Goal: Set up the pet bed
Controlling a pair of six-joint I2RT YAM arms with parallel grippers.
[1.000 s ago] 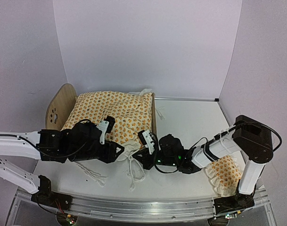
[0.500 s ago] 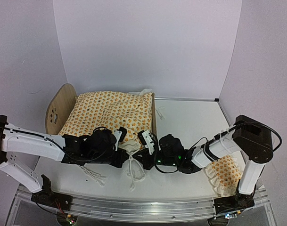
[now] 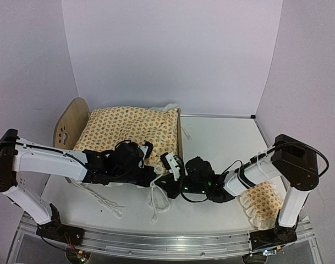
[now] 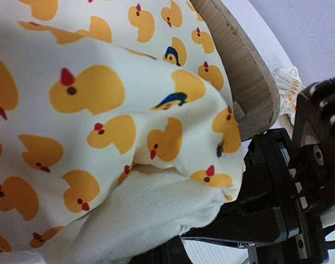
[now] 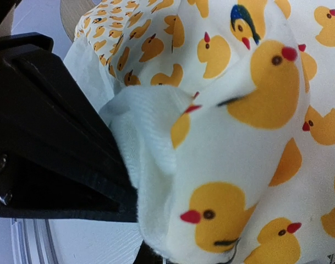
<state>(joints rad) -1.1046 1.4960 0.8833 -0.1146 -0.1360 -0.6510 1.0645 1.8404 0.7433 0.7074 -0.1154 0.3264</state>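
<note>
While both arms reached low across the bench (image 3: 222, 140), the pillow (image 3: 262, 202) lay closest, at the right near edge, partly under the right forearm. Left of it, loose white cords (image 3: 156, 204) trailed on the bench just in front of the two pincers.

The pincers met tip to tip at the near right corner of the quilt (image 3: 128, 129). The left pincer (image 3: 149, 177) came in from the left and was closed. In its wrist view the duck-print cloth filled the picture and puckered inward at a pinch, so it gripped the quilt, though its own fingers were partly hidden under the fabric. The right pincer (image 3: 166, 184) came in from the right and was closed too. In its wrist view a black finger (image 5: 51, 143) pressed against a fold of the quilt's white backing, with the printed side bulging beside it.

Beyond the pincers stood the bed (image 3: 67, 127), on the left half of the bench and side-on to the arms. Its rounded left end board showed a paw cutout. Its right end board (image 3: 180, 135) rose just behind the pinched corner. The quilt lay spread over the bed from one board to the other, with a white ruffle poking up at the far right corner. Plain pale walls (image 3: 167, 55) closed the scene behind.
</note>
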